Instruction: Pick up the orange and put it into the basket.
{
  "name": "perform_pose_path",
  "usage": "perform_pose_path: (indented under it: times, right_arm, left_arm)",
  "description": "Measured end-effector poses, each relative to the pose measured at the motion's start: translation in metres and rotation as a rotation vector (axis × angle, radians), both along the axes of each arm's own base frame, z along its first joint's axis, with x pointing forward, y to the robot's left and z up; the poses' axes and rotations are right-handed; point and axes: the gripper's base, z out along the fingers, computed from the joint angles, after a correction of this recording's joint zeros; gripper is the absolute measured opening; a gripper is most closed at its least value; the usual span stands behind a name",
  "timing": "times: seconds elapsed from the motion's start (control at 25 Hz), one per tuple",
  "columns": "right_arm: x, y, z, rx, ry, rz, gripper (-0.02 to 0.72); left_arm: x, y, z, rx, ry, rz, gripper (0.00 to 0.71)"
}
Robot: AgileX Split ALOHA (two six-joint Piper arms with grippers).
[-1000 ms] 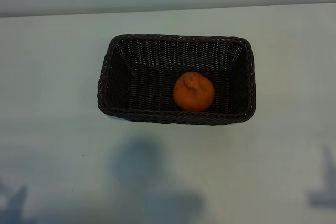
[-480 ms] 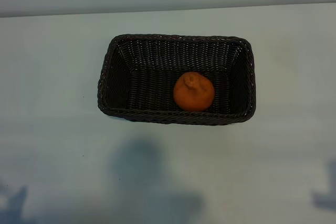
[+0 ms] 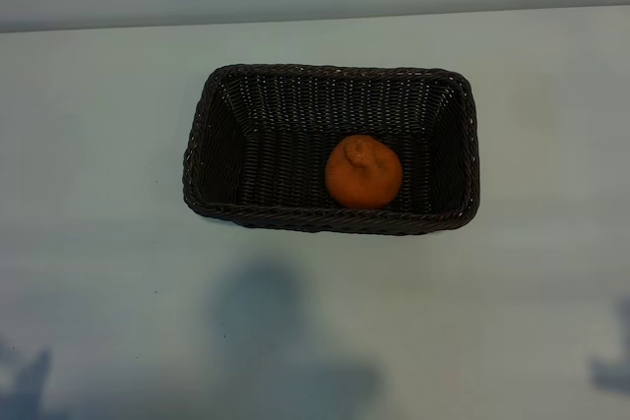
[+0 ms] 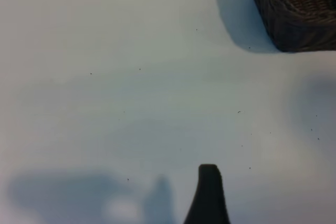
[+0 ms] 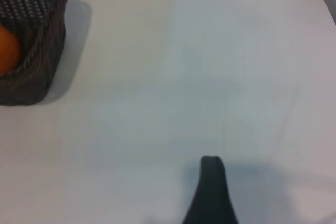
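Note:
The orange (image 3: pixel 363 172) lies inside the dark brown wicker basket (image 3: pixel 202 145), right of its middle and close to the near wall, stem nub up. Neither gripper shows in the exterior view; only their shadows fall at the table's front corners. In the left wrist view a single dark fingertip (image 4: pixel 209 182) of my left gripper hangs over bare table, far from a corner of the basket (image 4: pixel 294 19). The right wrist view likewise shows one fingertip (image 5: pixel 211 177) over bare table, with the basket (image 5: pixel 37 40) and a sliver of the orange (image 5: pixel 6 51) off to the side. Both grippers are open and hold nothing.
The pale table (image 3: pixel 98 272) runs all round the basket, and its far edge (image 3: pixel 315 19) meets a grey wall. A large soft shadow (image 3: pixel 266 331) lies on the table in front of the basket.
The arm shadow at the front right corner has slipped slightly lower and outward. The orange, the basket and the left side look the same.

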Motion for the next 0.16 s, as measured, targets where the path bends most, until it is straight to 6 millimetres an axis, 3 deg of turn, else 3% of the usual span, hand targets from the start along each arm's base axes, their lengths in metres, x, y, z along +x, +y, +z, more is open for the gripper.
perform_pose_path:
  times: [0.16]
  right_arm:
    - [0.0000,-0.0001,0.0000,0.002,0.000,-0.002,0.537]
  left_arm:
    - [0.0000,0.0000,0.0000,0.000,0.000,0.000,0.588]
